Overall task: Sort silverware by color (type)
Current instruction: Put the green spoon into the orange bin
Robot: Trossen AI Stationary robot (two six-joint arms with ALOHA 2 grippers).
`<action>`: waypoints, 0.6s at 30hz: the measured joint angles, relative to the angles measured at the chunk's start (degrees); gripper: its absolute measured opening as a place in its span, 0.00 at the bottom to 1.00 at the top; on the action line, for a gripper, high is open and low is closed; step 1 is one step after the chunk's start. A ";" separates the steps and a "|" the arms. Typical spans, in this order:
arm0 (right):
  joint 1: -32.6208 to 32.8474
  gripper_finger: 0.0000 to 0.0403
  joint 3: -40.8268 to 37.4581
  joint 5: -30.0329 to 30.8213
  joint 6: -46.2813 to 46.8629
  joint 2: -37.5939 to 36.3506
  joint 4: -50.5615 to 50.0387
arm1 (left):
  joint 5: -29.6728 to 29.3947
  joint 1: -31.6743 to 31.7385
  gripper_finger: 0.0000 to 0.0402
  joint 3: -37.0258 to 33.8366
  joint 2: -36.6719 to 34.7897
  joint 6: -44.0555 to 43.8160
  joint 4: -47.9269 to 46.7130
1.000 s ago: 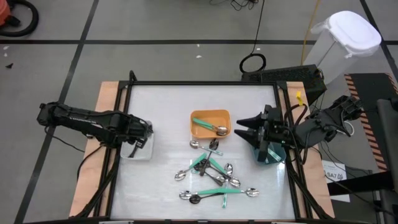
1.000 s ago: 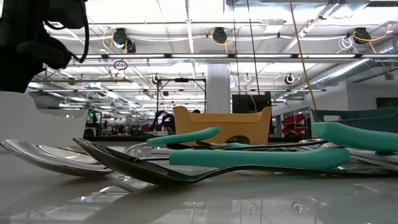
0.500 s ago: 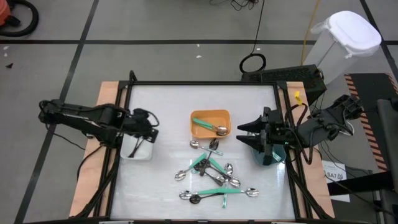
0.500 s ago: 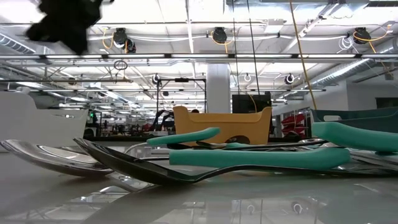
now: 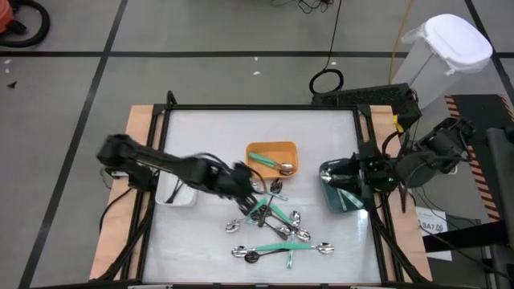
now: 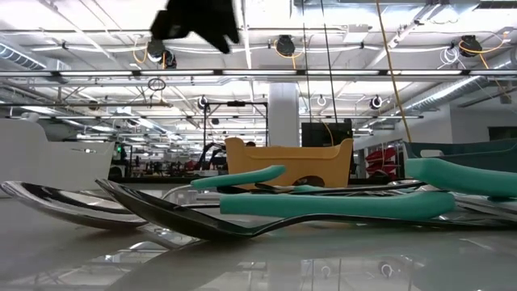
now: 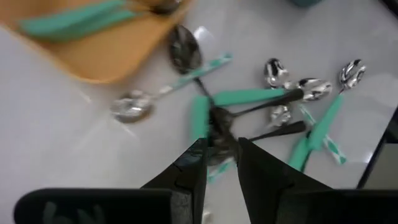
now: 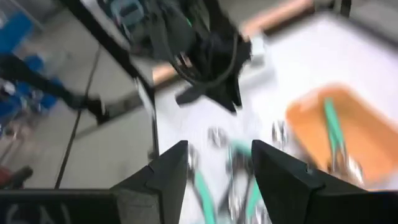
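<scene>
The silverware point(image 5: 273, 221) lies in a loose pile on the white table: shiny spoons with teal-green or dark handles, crossing each other. Two teal-handled spoons lie in the orange bin point(image 5: 287, 149). My left gripper point(image 7: 221, 146) hangs above the pile's far left part point(image 5: 255, 186), pointing slantwise down. It is open by a narrow gap, with nothing in it. My right gripper point(image 8: 217, 165) stays open and empty above the dark teal bin point(image 5: 344, 197) at the right.
A white bin point(image 5: 181, 194) stands at the table's left edge, behind my left arm. A black frame point(image 5: 257, 108) runs round the table. In the low view the spoons point(image 6: 161, 214) fill the foreground, and my left gripper point(image 6: 198, 20) shows high above them.
My left gripper has swung from over the white bin toward the table's right, and now hangs over the silverware pile, higher and turned about. My right gripper has drawn back toward the right edge and tipped, over the dark teal bin. The silverware has kept still.
</scene>
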 joint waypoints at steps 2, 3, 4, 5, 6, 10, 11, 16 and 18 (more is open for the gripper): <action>0.79 0.42 0.00 -2.97 3.20 0.11 -4.31 | 0.62 -0.73 0.22 4.62 5.23 -3.10 -0.39; 1.25 0.42 0.00 -4.35 4.43 0.32 -6.14 | 1.12 -0.98 0.22 6.84 7.70 -4.81 -1.23; 1.74 0.42 0.00 -5.48 5.36 0.47 -7.67 | 1.84 -1.27 0.22 8.85 10.03 -6.44 -2.53; 2.38 0.42 0.00 -6.49 5.86 0.74 -8.97 | 2.68 -1.56 0.22 10.99 12.30 -7.76 -3.57; 2.96 0.42 0.00 -7.35 5.90 1.04 -9.88 | 3.58 -1.81 0.22 13.32 14.48 -8.72 -4.41; 5.04 0.42 0.00 -9.45 3.34 1.79 -11.53 | 8.41 -2.33 0.24 21.47 21.36 -11.18 -9.44; 5.39 0.42 0.00 -9.91 2.22 1.91 -11.49 | 9.24 -2.38 0.27 23.23 22.72 -11.39 -10.64; 6.66 0.42 0.00 -12.19 -1.82 1.96 -11.52 | 10.34 -2.20 0.48 30.45 27.13 -13.03 -23.65; 7.17 0.42 0.00 -13.51 -2.16 1.95 -11.86 | 10.01 -2.03 0.57 30.95 27.17 -12.82 -25.52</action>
